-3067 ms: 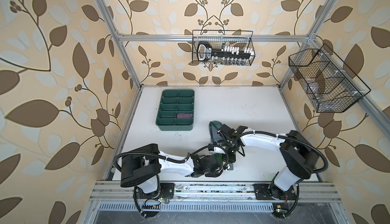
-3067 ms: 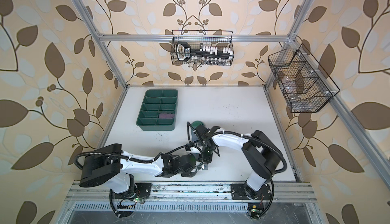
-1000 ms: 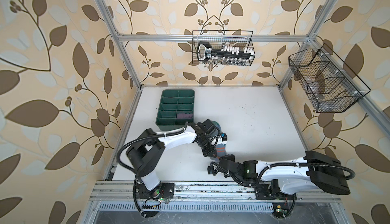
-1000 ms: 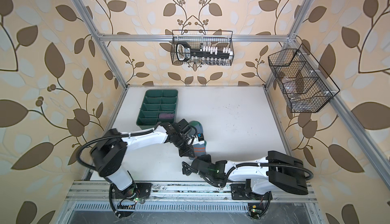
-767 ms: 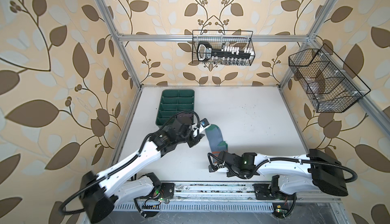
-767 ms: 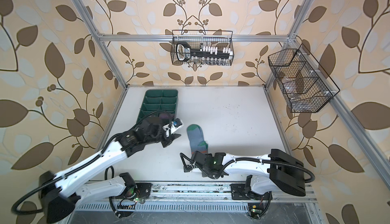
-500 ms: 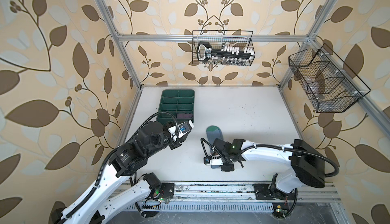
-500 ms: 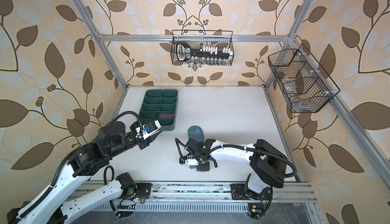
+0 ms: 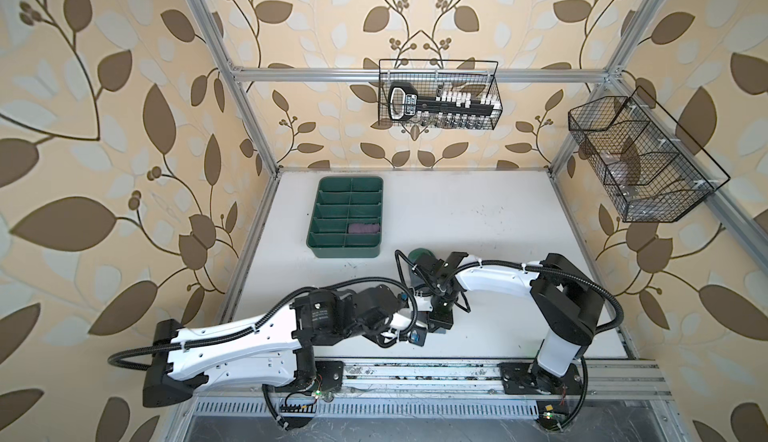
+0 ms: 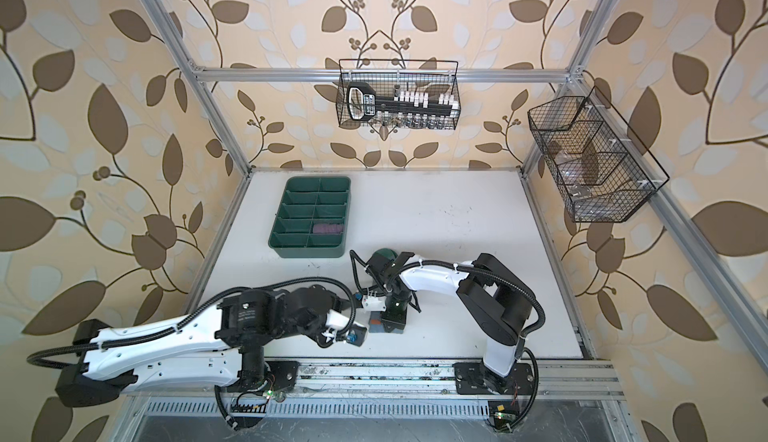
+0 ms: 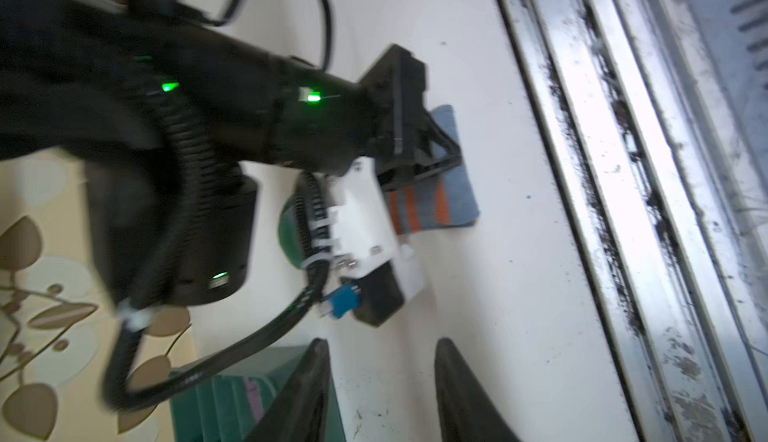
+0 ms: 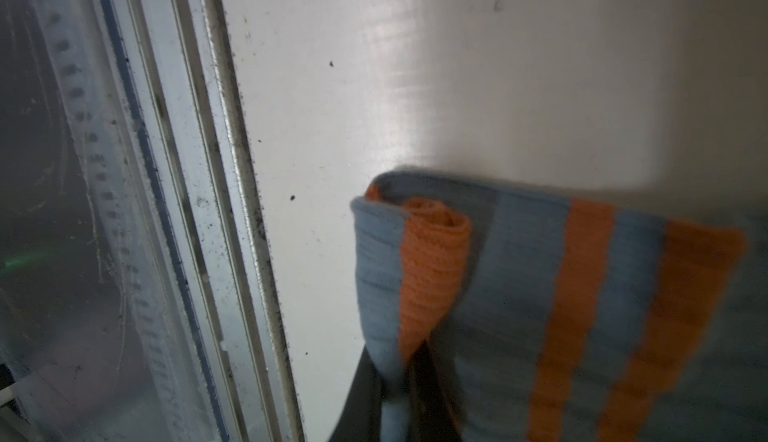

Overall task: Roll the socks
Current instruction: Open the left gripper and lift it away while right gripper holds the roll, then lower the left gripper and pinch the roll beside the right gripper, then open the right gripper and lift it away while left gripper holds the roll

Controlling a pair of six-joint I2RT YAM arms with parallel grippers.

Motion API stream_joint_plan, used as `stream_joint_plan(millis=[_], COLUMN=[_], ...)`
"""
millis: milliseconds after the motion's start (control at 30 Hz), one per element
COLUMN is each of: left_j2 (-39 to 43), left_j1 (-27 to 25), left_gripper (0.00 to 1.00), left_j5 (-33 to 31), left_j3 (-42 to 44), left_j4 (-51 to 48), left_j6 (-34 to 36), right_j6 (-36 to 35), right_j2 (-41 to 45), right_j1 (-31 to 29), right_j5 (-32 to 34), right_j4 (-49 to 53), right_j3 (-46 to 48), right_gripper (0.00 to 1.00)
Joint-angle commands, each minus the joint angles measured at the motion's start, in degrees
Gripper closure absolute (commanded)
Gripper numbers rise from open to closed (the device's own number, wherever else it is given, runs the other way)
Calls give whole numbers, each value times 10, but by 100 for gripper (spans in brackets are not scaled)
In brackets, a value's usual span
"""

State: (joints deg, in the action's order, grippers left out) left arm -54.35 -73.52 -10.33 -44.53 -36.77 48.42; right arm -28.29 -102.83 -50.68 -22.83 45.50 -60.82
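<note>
The grey-blue sock (image 10: 376, 322) with orange stripes lies near the table's front, its green end (image 9: 420, 254) pointing toward the back. My right gripper (image 12: 399, 398) is shut on the sock's folded orange cuff edge; it shows in both top views (image 9: 440, 322) (image 10: 392, 320) and in the left wrist view (image 11: 415, 136). My left gripper (image 11: 380, 377) is open with nothing between its fingers, and is held up just left of the sock (image 11: 451, 207) in both top views (image 9: 419, 333) (image 10: 360, 334). The purple sock (image 9: 364, 227) lies in the tray.
The green divided tray (image 9: 328, 215) stands at the back left of the white table. The metal front rail (image 11: 623, 211) runs close beside the sock. Two wire baskets (image 9: 438, 101) (image 9: 640, 161) hang on the back and right walls.
My left gripper let go of the sock, lifted toward the tray, then moved, still raised, toward the front, left of the sock. My right gripper moved onto the cuff end and holds it.
</note>
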Motion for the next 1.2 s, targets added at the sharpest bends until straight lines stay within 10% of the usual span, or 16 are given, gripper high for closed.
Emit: stream_joint_plan(millis=[0,500,1000,1167], left_j2=[-21,-249,-328,-318], left_j1=[-14,-17,-10,15], left_gripper=[57,53,90,100], left_j5=[18,-9,-19,-4], left_j3=[61,104,114,119], left_j4=[132,375,402,391], left_j6=[-46,-236,-305,-318], right_j6=[1,6,23,41], right_j2=[-38,-54,26,89], right_j1=[0,4,20,43], right_j5=[-1,17,22,32], right_j4=[10,5,-45,-76], right_j3=[-7,-11,41,73], right_gripper=[95,90,79,53])
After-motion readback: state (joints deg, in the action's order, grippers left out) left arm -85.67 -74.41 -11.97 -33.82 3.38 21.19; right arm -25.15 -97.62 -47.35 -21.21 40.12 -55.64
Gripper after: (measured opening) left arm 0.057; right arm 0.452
